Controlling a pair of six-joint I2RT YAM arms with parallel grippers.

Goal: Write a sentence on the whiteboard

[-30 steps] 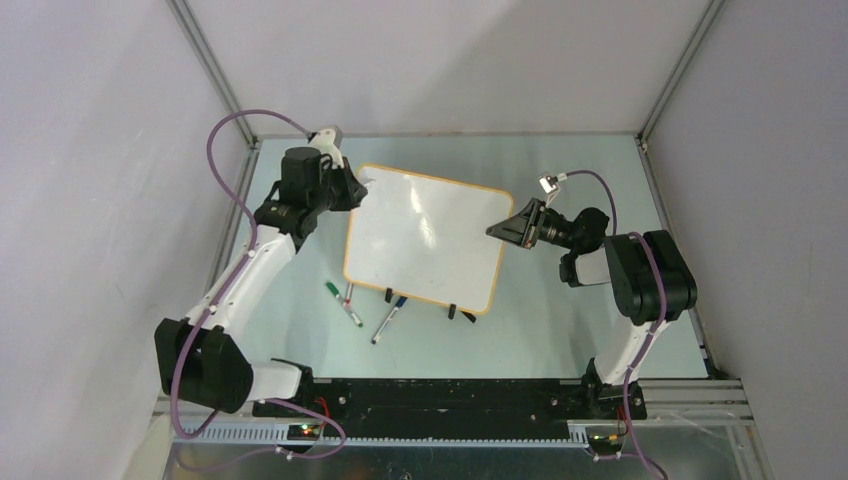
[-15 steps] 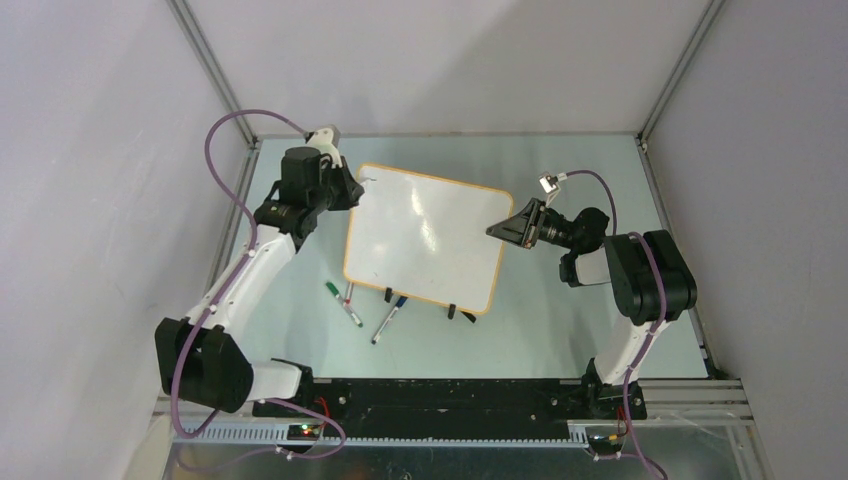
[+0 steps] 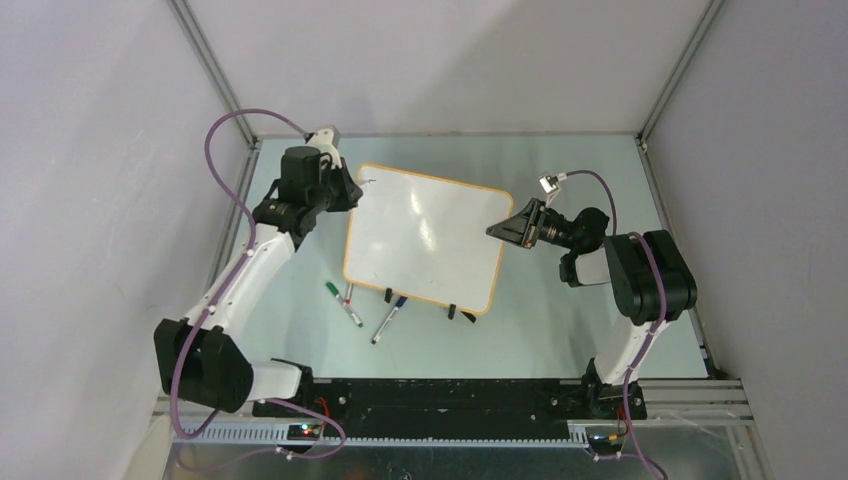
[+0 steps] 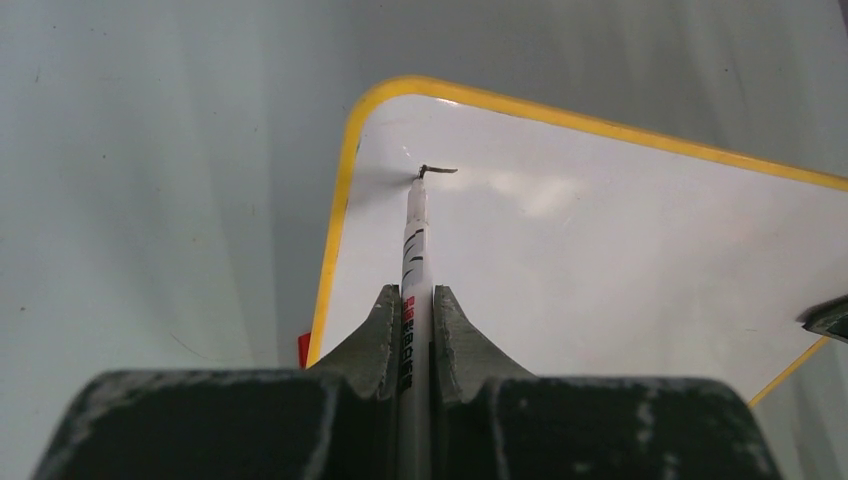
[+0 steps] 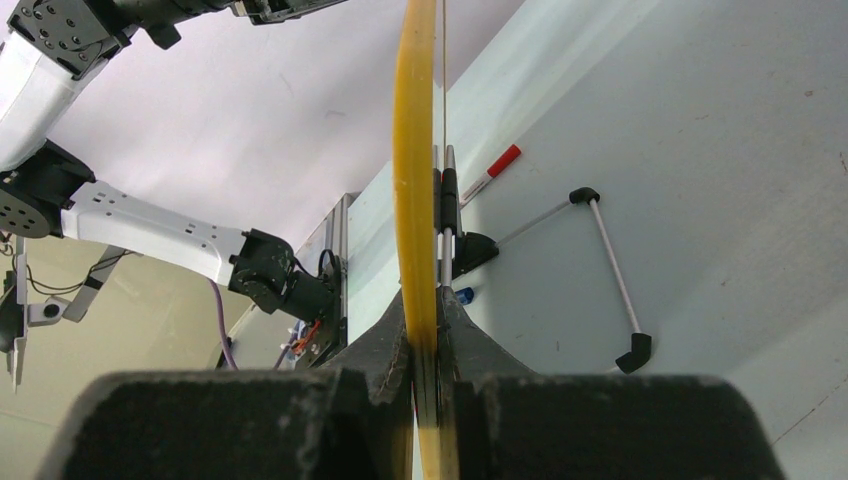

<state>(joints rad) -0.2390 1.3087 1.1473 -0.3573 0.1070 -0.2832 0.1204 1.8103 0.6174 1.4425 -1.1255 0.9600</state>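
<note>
My left claw (image 4: 412, 297) is gripping a white marker (image 4: 414, 225), fingers pinched narrow on its barrel. The barrel is carrying a red patch and black print that I cannot read. The tip is touching the whiteboard (image 4: 620, 270) near its far-left corner. There the sentence (image 4: 438, 170) is showing only as a short black stroke, no letter legible. My right claw (image 5: 422, 300) is clamping the board's right-hand rim. The board is sitting in the middle of the table (image 3: 560, 330). Compared with a second ago, the left claw is sitting slightly further left, uncovering that stroke, while the right claw and board are staying put.
</note>
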